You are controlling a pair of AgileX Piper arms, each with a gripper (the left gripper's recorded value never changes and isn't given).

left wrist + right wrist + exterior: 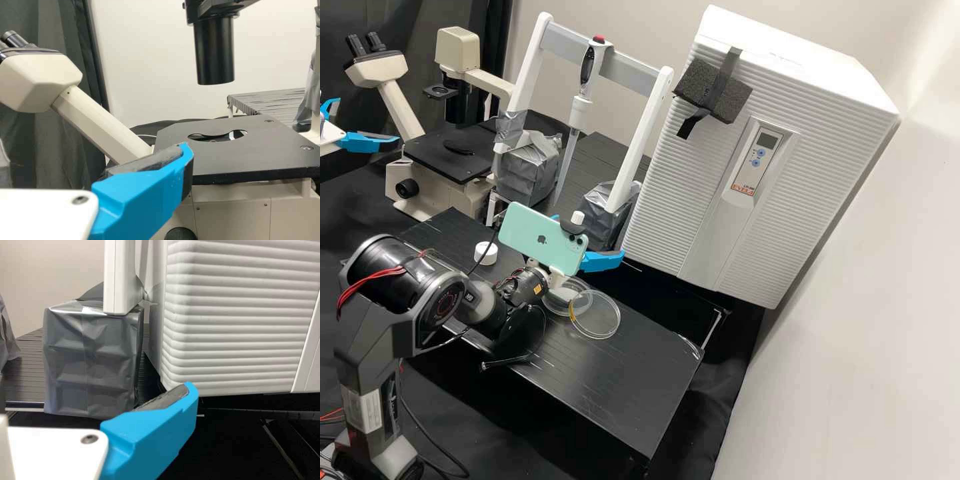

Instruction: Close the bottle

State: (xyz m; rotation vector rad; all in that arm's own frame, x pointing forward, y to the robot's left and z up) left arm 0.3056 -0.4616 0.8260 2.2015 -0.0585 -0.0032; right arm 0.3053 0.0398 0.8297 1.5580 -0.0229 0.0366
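A small white round cap (pixel 485 252) lies on the black ribbed platform (pixel 633 380), near its back left corner. My right gripper (pixel 593 243) hovers over the platform to the right of the cap, partly behind a mint-green phone (pixel 543 237) mounted on the wrist. Its jaws stand open with nothing between them. One blue finger (pixel 150 435) points toward a grey-taped block (pixel 90 365) and the ribbed white machine (pixel 240 315). My left gripper (pixel 363 120) is at the far left by the microscope (pixel 427 167), open and empty. Its finger (pixel 145 190) sits level with the microscope stage (pixel 240 150).
Two clear petri dishes (pixel 593 317) lie mid-platform, just below the right wrist. A pipette (pixel 583 87) hangs from a white stand (pixel 640 127) whose feet are wrapped in grey tape. A large white machine (pixel 760 153) blocks the right side. The platform's front edge drops off.
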